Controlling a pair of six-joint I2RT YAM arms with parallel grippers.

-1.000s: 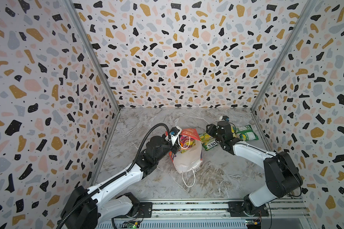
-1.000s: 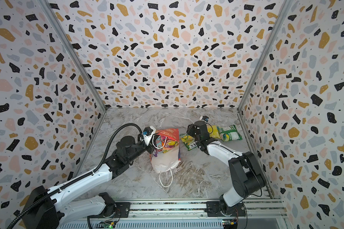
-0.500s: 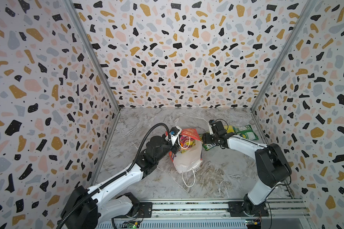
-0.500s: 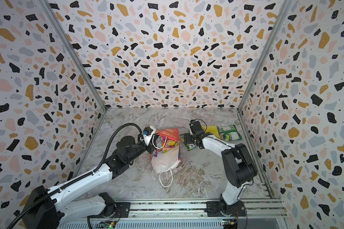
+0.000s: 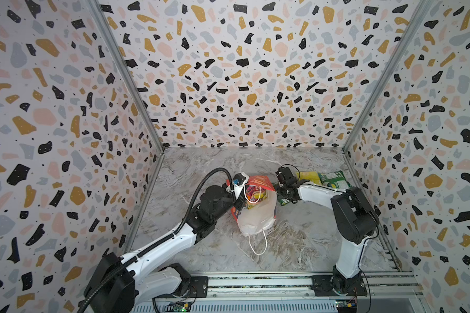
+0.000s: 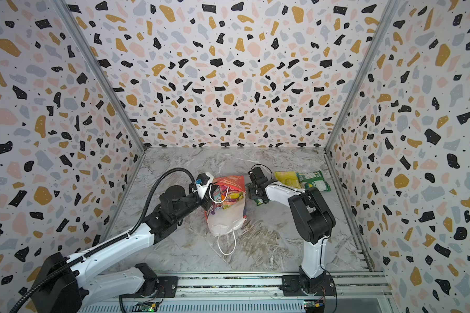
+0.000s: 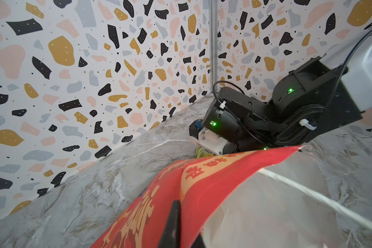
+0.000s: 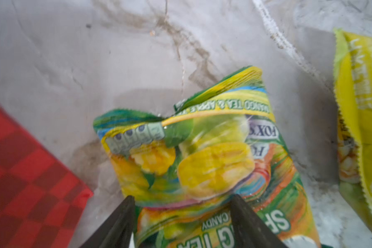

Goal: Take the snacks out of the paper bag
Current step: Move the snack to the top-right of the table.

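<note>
1. bag [image 5: 255, 222] sat mid-table, with packets [image 5: 254, 196] showing in its open mouth.
2. left gripper [image 5: 240, 202] was clamped on the bag's red edge.
3. right gripper [image 8: 183, 199] stood wide over a green packet [image 8: 193, 150] lying on the table [image 5: 206, 168], just beside the bag.
4. yellow packet [image 5: 308, 176] and green-white packet [image 5: 334, 180] lay touching near the right wall.

One red paper bag [image 5: 259, 181], mid-frame. Three snack packets lying right of it — green packet [image 5: 285, 202], yellow packet [image 5: 310, 176], green-and-white packet [image 5: 334, 180]. More snacks [image 5: 253, 195] inside — too bunched to count. Two robot arms: left arm [image 5: 160, 244], right arm [image 5: 349, 216].
</note>
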